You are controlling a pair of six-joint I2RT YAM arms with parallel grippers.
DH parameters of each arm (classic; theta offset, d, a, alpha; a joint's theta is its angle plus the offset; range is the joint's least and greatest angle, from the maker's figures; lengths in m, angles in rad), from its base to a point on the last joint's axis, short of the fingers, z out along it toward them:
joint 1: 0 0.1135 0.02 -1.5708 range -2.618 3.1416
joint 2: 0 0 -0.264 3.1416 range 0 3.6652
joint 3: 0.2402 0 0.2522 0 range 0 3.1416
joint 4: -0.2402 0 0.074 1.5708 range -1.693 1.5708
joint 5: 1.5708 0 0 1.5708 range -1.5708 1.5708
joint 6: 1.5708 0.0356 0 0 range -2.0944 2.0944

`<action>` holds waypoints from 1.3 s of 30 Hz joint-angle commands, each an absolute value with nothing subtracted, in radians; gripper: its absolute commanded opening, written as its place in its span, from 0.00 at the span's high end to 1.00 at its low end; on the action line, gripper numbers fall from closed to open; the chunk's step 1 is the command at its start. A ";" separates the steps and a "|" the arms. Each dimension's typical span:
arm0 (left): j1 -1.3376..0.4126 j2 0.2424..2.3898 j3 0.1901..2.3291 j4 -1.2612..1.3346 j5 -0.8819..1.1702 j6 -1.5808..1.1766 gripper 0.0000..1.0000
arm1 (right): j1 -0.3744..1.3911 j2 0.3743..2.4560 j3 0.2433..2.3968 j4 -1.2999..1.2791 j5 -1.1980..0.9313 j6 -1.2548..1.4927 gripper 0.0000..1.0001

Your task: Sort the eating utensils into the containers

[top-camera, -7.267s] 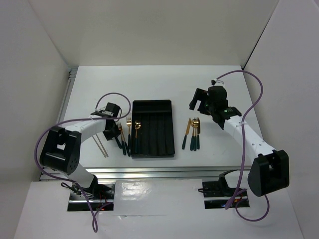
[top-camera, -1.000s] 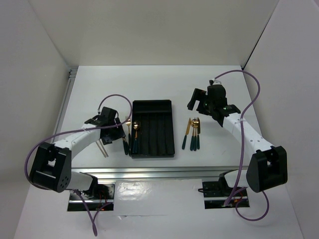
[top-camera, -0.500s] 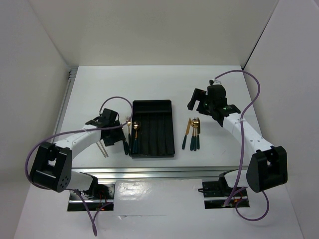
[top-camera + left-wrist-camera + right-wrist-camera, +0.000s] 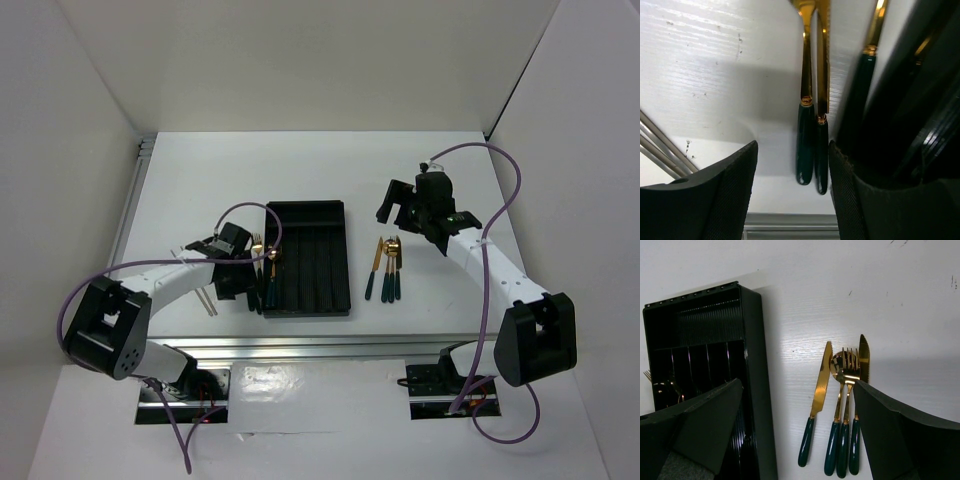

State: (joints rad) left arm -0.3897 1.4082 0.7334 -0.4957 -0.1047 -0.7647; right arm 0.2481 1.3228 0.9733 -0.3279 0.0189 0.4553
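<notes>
2 green-handled utensils (image 4: pixel 805 145), lying side by side on the table (image 4: pixel 200 180) just left of the tray (image 4: pixel 306 207), straddled by the left gripper (image 4: pixel 791 150) with jaws apart. Could have clamped both together, or shoved one against the tray wall. Hung the right gripper (image 4: pixel 797 387), spread wide, above 4 more utensils (image 4: pixel 844 370) right of the tray.

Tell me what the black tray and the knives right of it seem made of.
Tray: matte black with ribbed moulded floor, probably plastic. Knives: mirror-bright gold blades, likely coated metal; glossy dark green handles, perhaps resin or enamel, unclear.
</notes>
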 commanded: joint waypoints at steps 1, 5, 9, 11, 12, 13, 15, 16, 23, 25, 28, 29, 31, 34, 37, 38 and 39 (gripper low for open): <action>-0.400 1.443 0.759 -0.526 -0.140 -0.779 0.35 | 0.242 1.307 0.969 -0.301 0.043 0.446 0.00; -0.400 1.443 0.750 -0.526 -0.149 -0.788 0.38 | 0.242 1.307 0.969 -0.310 0.043 0.446 0.00; -0.400 1.398 0.741 -0.517 -0.138 -0.788 0.41 | 0.242 1.307 0.969 -0.310 0.043 0.446 0.00; -0.400 1.379 0.741 -0.517 -0.138 -0.779 0.42 | 0.242 1.307 0.969 -0.310 0.043 0.446 0.00; -0.400 1.379 0.741 -0.517 -0.138 -0.779 0.44 | 0.242 1.307 0.969 -0.310 0.043 0.446 0.00; -0.400 1.379 0.741 -0.517 -0.138 -0.770 0.44 | 0.242 1.307 0.969 -0.310 0.043 0.446 0.00; -0.400 1.400 0.741 -0.528 -0.147 -0.770 0.48 | 0.242 1.307 0.969 -0.310 0.034 0.446 0.00; -0.400 1.401 0.741 -0.528 -0.147 -0.770 0.53 | 0.242 1.316 0.969 -0.310 0.034 0.446 0.00; -0.400 1.390 0.741 -0.528 -0.137 -0.770 0.60 | 0.242 1.307 0.969 -0.310 0.034 0.446 0.00; -0.400 1.373 0.752 -0.528 -0.127 -0.761 0.54 | 0.242 1.307 0.969 -0.310 0.043 0.446 0.00; -0.400 1.336 0.782 -0.561 -0.118 -0.761 0.42 | 0.242 1.307 0.969 -0.310 0.043 0.446 0.00; -0.400 1.327 0.798 -0.596 -0.118 -0.761 0.37 | 0.242 1.307 0.969 -0.310 0.043 0.446 0.00; -0.400 1.301 0.830 -0.633 -0.118 -0.750 0.37 | 0.242 1.307 0.969 -0.310 0.034 0.446 0.00; -0.400 1.287 0.880 -0.710 -0.159 -0.750 0.37 | 0.242 1.307 0.969 -0.310 0.034 0.446 0.00; -0.391 1.264 0.881 -0.745 -0.169 -0.750 0.38 | 0.242 1.307 0.960 -0.310 0.034 0.446 0.00; -0.391 1.264 0.861 -0.746 -0.169 -0.750 0.41 | 0.242 1.307 0.960 -0.310 0.034 0.446 0.00; -0.382 1.264 0.848 -0.746 -0.169 -0.765 0.42 | 0.242 1.307 0.960 -0.310 0.034 0.446 0.00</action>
State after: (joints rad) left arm -0.3935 1.2778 0.8616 -0.6781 -0.1490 -0.7616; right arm 0.2481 1.3228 0.9714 -0.3283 0.0296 0.4553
